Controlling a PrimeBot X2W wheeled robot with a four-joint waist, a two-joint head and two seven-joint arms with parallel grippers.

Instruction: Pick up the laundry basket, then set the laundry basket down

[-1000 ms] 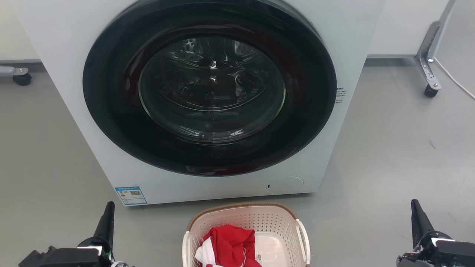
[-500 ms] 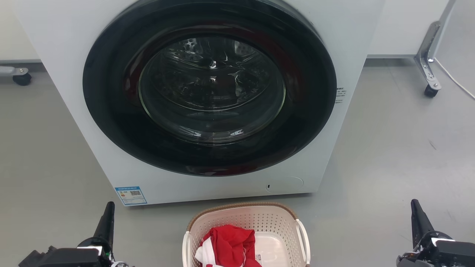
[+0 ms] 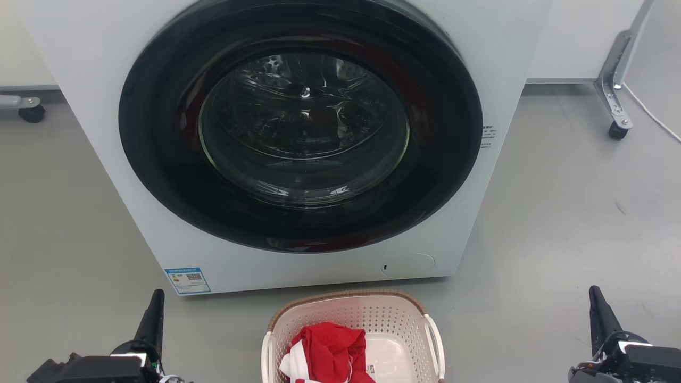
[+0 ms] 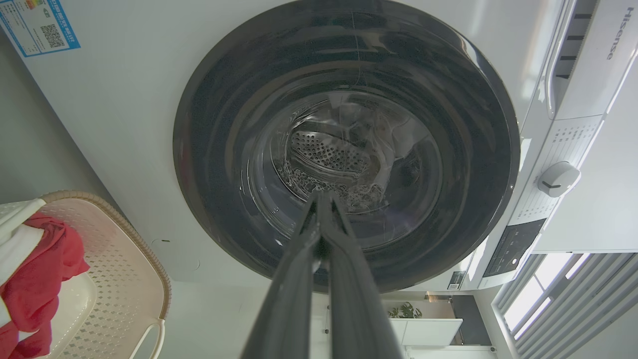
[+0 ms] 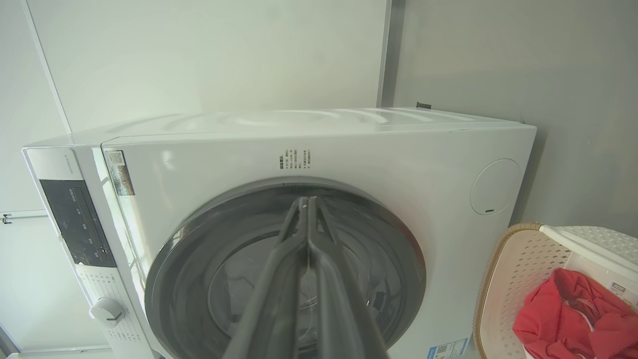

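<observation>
The laundry basket (image 3: pixel 372 314), cream-white and perforated with a brown rim, stands on the grey floor just in front of the washing machine, at the bottom middle of the head view. A red and white garment (image 3: pixel 327 351) lies inside it. The left wrist view has the laundry basket (image 4: pixel 124 264) at its lower left, and the right wrist view has the laundry basket (image 5: pixel 518 269) at its lower right. My left gripper (image 3: pixel 156 303) is shut, well left of the basket and apart from it. My right gripper (image 3: pixel 596 300) is shut, well right of it. Both pairs of fingers hold nothing.
A white front-loading washing machine (image 3: pixel 159 223) with a closed round dark glass door (image 3: pixel 300 125) rises right behind the basket. A castor leg (image 3: pixel 614 101) stands at the back right, another castor (image 3: pixel 31 113) at the back left. Open grey floor lies on both sides.
</observation>
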